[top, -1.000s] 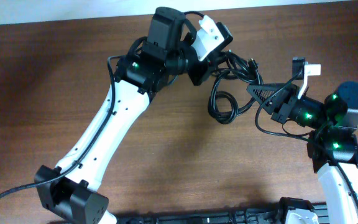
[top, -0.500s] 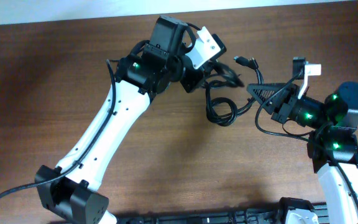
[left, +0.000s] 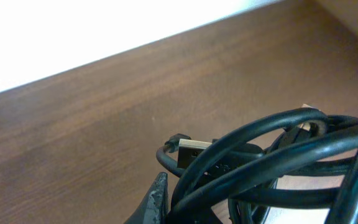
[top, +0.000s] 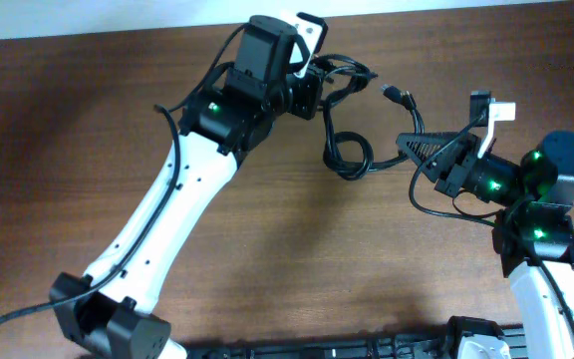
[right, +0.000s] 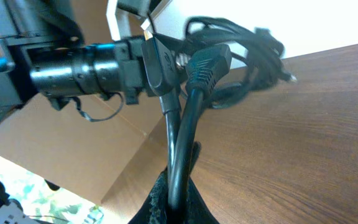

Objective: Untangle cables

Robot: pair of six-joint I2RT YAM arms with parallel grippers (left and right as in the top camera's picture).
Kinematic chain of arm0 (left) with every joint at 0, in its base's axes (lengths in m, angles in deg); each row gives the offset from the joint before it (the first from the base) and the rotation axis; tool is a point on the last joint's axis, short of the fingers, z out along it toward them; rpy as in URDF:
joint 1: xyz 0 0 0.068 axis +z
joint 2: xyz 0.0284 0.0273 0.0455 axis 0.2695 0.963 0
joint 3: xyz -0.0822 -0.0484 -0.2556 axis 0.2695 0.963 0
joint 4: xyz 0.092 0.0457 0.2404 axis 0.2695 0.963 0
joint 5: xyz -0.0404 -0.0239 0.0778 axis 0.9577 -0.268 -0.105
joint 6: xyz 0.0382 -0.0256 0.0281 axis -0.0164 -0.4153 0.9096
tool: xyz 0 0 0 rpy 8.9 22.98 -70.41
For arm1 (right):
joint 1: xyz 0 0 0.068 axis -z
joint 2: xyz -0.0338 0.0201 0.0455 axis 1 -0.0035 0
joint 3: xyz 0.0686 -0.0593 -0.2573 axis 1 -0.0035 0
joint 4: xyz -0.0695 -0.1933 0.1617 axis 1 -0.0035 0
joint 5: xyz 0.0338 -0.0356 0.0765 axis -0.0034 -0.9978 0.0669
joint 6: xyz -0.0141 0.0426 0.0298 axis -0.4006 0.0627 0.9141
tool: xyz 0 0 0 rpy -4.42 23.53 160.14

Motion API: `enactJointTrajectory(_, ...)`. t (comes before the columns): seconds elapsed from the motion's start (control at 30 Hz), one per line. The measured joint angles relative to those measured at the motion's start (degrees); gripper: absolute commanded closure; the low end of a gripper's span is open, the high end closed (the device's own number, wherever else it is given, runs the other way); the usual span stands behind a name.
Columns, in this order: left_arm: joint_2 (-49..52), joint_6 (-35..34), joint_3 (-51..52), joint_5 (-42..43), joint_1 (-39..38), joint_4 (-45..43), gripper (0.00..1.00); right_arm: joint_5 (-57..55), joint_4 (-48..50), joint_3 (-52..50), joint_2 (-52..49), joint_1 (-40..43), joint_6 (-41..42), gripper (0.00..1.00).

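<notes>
Claws both pinch the cables (top: 348, 160): the left claw (top: 317, 88) is pressed together on strands just above their loop, and the right claw (top: 405, 144) is clamped on a strand just right of the loop. Under the loop is the table (top: 267, 249), dark brown wood with fine grain. Beyond the loop, past the table's far edge, stands a white wall (top: 118, 15).

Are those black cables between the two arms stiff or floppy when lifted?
Probably floppy: the cables curl in loose loops between the left gripper and the right gripper. Likely light, being thin cords. Their loops overlap, so pulling may snag them.
</notes>
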Motion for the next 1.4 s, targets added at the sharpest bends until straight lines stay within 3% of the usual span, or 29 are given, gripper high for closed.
enactJointTrajectory(0.03, -0.44, -0.46, 0.00, -0.31, 0.00, -0.48, 1.00, -0.20, -0.59, 0.00, 0.00, 0.00, -0.07, 0.64)
enactJointTrajectory(0.13, -1.75, -1.16, 0.00, -1.84, 0.13, -1.68, 1.00, -1.09, -2.93, 0.04, 0.00, 0.00, -0.22, 0.38)
enactJointTrajectory(0.27, -2.78, -1.49, 0.00, -2.43, 0.22, -1.81, 1.00, -1.75, -3.21, 0.11, 0.02, 0.00, -0.09, 0.27)
enactJointTrajectory(0.6, -3.96, -1.53, 0.00, 5.49, 0.22, -1.88, 1.00, -1.84, -3.21, 0.11, 0.22, 0.00, -0.81, 0.26)
enactJointTrajectory(1.13, -3.96, -1.70, 0.00, 25.62, 0.22, -2.73, 1.00, 1.46, 1.14, 0.15, 0.26, 0.00, -2.82, 0.26)
enactJointTrajectory(1.4, -3.96, -1.70, 0.00, 29.31, -4.00, -3.56, 1.00, 4.28, 2.05, 0.15, 0.33, 0.00, -2.93, 0.29)
